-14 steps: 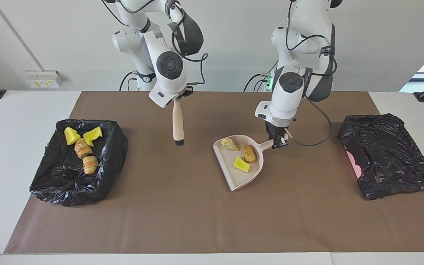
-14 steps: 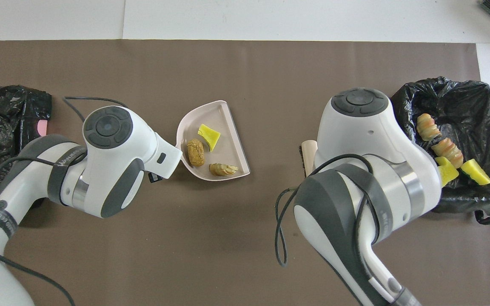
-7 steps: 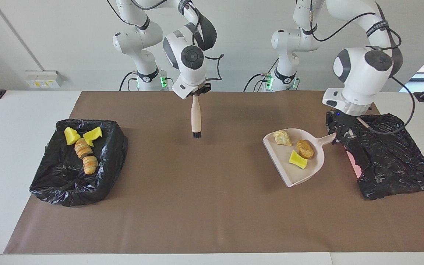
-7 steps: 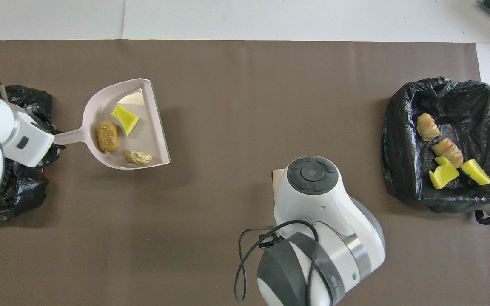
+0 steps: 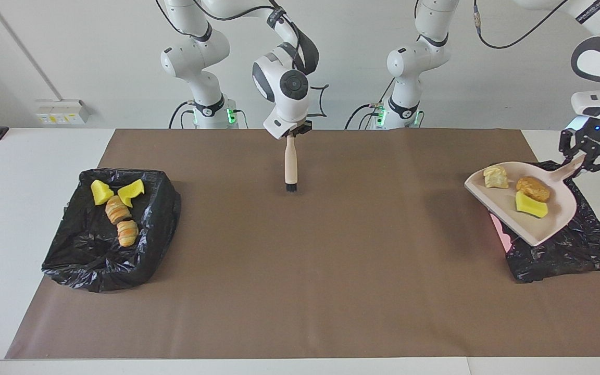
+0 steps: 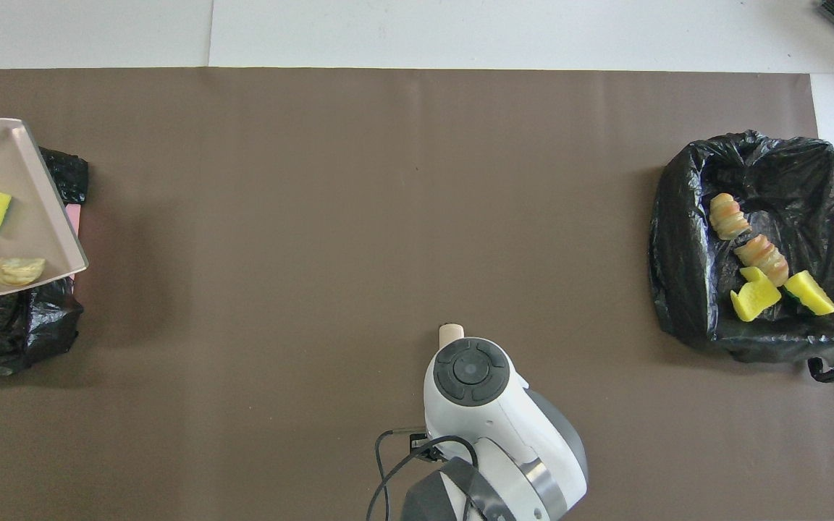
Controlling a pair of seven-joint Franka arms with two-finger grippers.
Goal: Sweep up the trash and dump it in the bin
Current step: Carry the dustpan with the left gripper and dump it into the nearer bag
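1. Nearest the robots, the right gripper (image 5: 290,134) hangs over the brown mat (image 5: 300,291), toward the robots' edge and about midway along the table. It is clamped on the top of a wooden-handled brush (image 5: 290,169), which is held about level with its black bristles down, clear of the mat. This arm is lowering the brush.
2. Toward the left arm's end, the left gripper (image 5: 586,155) is up in the air, its fingers pinched on the handle of the beige dustpan (image 5: 552,224).
3. The pan rides over a crumpled black bin bag (image 5: 586,255) with a pink patch showing at its edge. Three bits of trash sit in the pan: a pale lump (image 5: 496,177), a golden-brown lump (image 5: 533,189) and a yellow sponge wedge (image 5: 530,204).
4. The pan's long axis runs from the gripped handle down to its open lip, which points away from the robots and toward the table's middle. By my reading, dumping turns on tipping that lip down while it is over the bag's opening, which I cannot make out.
5. Toward the right arm's end, an open black-lined bin (image 5: 71,260) holds four more bits: two yellow wedges (image 5: 101,191) and two striped pastry rolls (image 5: 117,209).
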